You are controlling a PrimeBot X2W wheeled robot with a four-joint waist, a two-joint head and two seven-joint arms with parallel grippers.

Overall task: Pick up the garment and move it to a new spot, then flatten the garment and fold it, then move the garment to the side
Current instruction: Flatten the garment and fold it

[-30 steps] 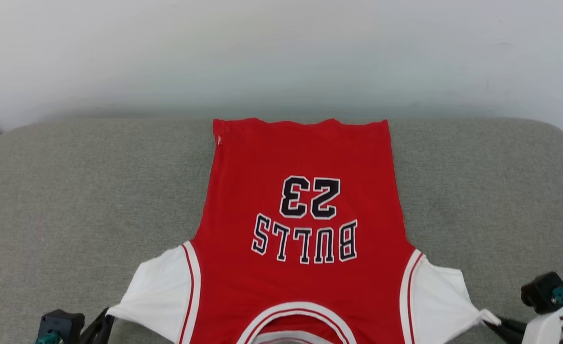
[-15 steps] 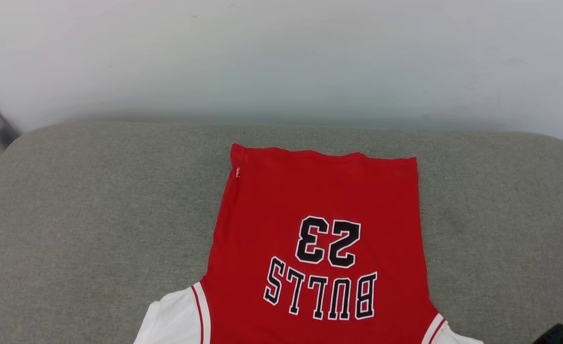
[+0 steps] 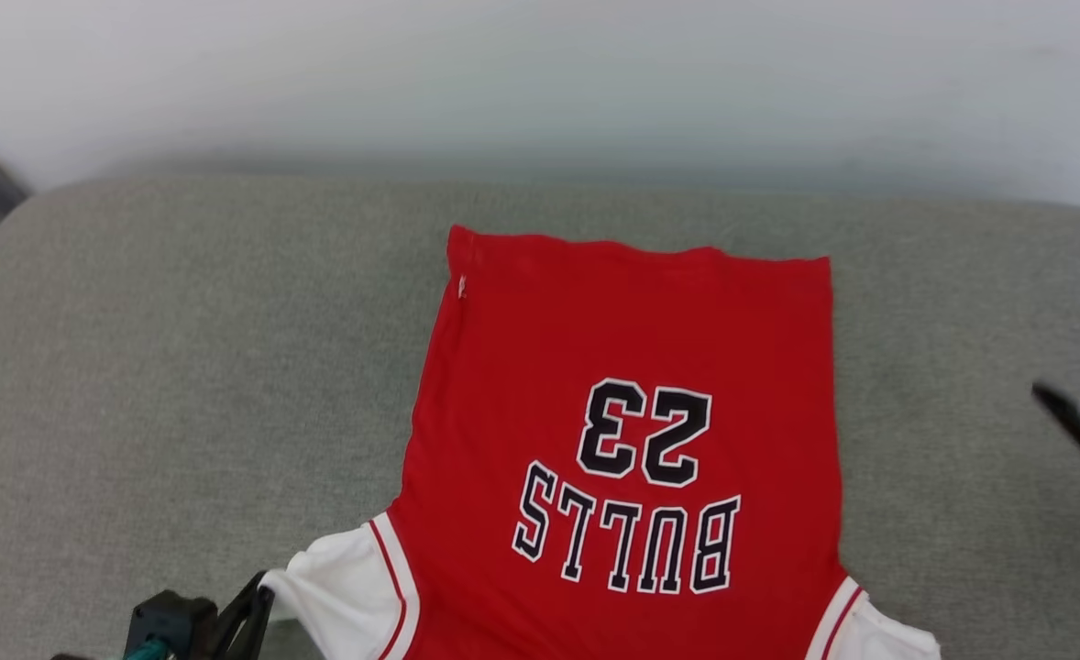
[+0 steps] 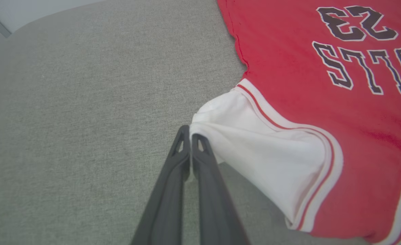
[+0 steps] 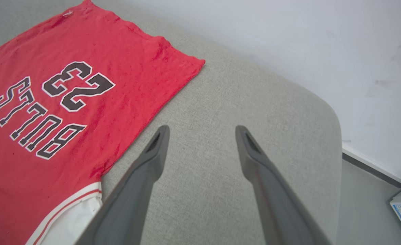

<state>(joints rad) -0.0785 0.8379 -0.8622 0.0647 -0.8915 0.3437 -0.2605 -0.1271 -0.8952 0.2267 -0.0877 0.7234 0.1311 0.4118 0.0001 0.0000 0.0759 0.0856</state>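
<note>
Since the thin red T-shirt with white sleeves [image 3: 632, 330] is limp, grab seams; left gripper [image 4: 190, 137] pinches its sleeve lower-left, right gripper [image 5: 202, 131] gapes empty.

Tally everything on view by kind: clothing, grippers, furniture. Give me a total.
garment: 1
grippers: 2 (left gripper, right gripper)
grey table: 1
Total: 4
</note>
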